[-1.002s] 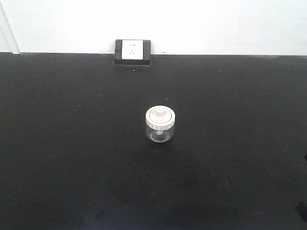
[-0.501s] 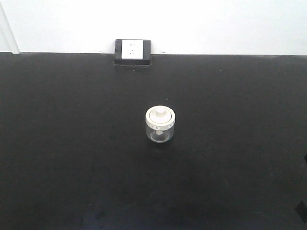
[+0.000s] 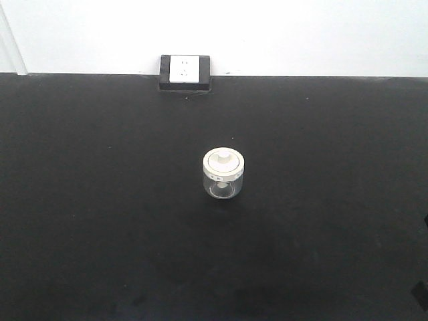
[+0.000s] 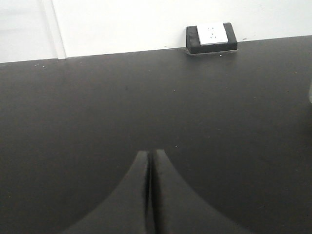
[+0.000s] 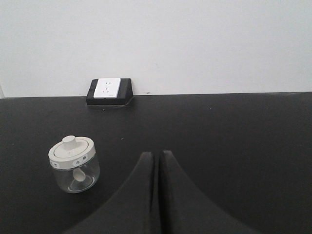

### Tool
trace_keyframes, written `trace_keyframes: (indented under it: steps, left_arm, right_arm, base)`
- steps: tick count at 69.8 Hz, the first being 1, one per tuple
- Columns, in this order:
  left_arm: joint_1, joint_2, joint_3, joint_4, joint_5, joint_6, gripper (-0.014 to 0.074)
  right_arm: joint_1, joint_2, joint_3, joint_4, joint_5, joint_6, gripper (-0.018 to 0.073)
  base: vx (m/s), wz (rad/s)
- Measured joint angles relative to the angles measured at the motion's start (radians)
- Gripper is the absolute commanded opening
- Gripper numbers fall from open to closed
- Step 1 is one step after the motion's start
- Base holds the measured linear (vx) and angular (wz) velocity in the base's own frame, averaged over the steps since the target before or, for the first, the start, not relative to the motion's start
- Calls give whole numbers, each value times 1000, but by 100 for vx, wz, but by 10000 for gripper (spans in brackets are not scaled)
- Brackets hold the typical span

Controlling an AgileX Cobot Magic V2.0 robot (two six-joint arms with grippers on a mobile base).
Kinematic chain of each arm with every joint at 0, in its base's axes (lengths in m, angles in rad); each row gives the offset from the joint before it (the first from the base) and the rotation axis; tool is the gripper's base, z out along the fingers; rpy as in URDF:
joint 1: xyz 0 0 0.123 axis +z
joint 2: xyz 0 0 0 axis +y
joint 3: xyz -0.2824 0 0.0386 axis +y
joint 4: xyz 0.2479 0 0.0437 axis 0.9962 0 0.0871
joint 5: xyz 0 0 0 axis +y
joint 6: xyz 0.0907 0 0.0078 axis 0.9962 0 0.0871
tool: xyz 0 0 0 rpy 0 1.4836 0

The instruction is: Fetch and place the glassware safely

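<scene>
Black table (image 3: 100, 234) below white wall (image 3: 301, 33) bears glass jar (image 3: 224, 174); both grippers' jaws closed, empty.

Jar (image 3: 224, 174) mid-table (image 3: 100, 221), socket box (image 3: 185, 72) behind at wall.

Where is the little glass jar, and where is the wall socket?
glass jar (image 3: 224, 175): front view, on its cream-white lid rim.
glass jar (image 5: 74, 163): right wrist view, on the clear body under the lid.
wall socket (image 3: 185, 70): front view, on its white faceplate.
</scene>
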Motion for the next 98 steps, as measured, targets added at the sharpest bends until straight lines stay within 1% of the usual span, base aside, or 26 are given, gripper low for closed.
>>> trace_keyframes:
  steps: [47, 51, 54, 56, 58, 59, 63, 65, 66, 69, 70, 73, 74, 76, 77, 81, 82, 83, 84, 88, 89, 91, 92, 96, 97, 98]
  left_arm:
    - [0, 0, 0, 0, 1, 0, -7]
    - [0, 0, 0, 0, 1, 0, -7]
    - [0, 0, 0, 0, 1, 0, -7]
    - [0, 0, 0, 0, 1, 0, -7]
    - [0, 0, 0, 0, 1, 0, -7]
    - [0, 0, 0, 0, 1, 0, -7]
    - [0, 0, 0, 0, 1, 0, -7]
    - [0, 0, 0, 0, 1, 0, -7]
    - [0, 0, 0, 0, 1, 0, -7]
    - [0, 0, 0, 0, 1, 0, -7]
    - [0, 0, 0, 6, 1, 0, -7]
    - [0, 0, 0, 6, 1, 0, -7]
    - [0, 0, 0, 6, 1, 0, -7]
    - [0, 0, 0, 6, 1, 0, -7]
    - [0, 0, 0, 6, 1, 0, -7]
    - [0, 0, 0, 6, 1, 0, -7]
    - [0, 0, 0, 6, 1, 0, -7]
    - [0, 0, 0, 6, 1, 0, -7]
    - [0, 0, 0, 6, 1, 0, -7]
    - [0, 0, 0, 6, 1, 0, -7]
    - [0, 0, 0, 6, 1, 0, -7]
    - [0, 0, 0, 6, 1, 0, -7]
    - [0, 0, 0, 6, 1, 0, -7]
    - [0, 0, 0, 6, 1, 0, -7]
    - [0, 0, 0, 6, 1, 0, -7]
    - [0, 0, 0, 6, 1, 0, -7]
  right_arm:
    - [0, 0, 0, 0, 17, -13, -3]
    - [0, 0, 0, 14, 27, -27, -3]
    - [0, 0, 0, 52, 38, -60, -3]
    - [0, 0, 0, 80, 47, -94, -3]
    - [0, 0, 0, 139, 58, -137, -3]
    - [0, 0, 0, 152, 64, -149, -3]
    - [0, 0, 0, 256, 81, -253, -3]
    - [0, 0, 0, 340, 89, -342, -3]
    - [0, 0, 0, 358, 94, -361, -3]
    - [0, 0, 0, 469, 104, -479, -3]
    - [0, 0, 0, 487, 107, -499, -3]
    - [0, 0, 0, 603, 117, -623, -3]
    - [0, 0, 0, 623, 122, -644, -3]
    - [0, 0, 0, 720, 130, -749, -3]
    - [0, 0, 0, 739, 133, -771, -3]
    - [0, 0, 0, 888, 146, -937, -3]
    - [0, 0, 0, 905, 147, -957, -3]
    - [0, 0, 0, 959, 150, -1018, -3]
    - [0, 0, 0, 977, 152, -1038, -3]
    - [0, 0, 0, 1113, 159, -1191, -3]
    - [0, 0, 0, 1130, 161, -1209, -3]
    - [0, 0, 0, 1209, 164, -1299, -3]
    - [0, 0, 0, 1225, 166, -1317, -3]
    - [0, 0, 0, 1344, 171, -1449, -3]
    - [0, 0, 0, 1358, 171, -1465, -3]
    - [0, 0, 0, 1385, 171, -1510, -3]
  base:
    - [0, 0]
    - [0, 0]
    - [0, 0]
    - [0, 0]
    - [0, 0]
    - [0, 0]
    - [0, 0]
    - [0, 0]
    - [0, 0]
    - [0, 0]
    - [0, 0]
    - [0, 0]
    - [0, 0]
    - [0, 0]
    - [0, 0]
    - [0, 0]
    - [0, 0]
    - [0, 0]
    - [0, 0]
    - [0, 0]
    - [0, 0]
    - [0, 0]
    - [0, 0]
    - [0, 0]
    - [0, 0]
    - [0, 0]
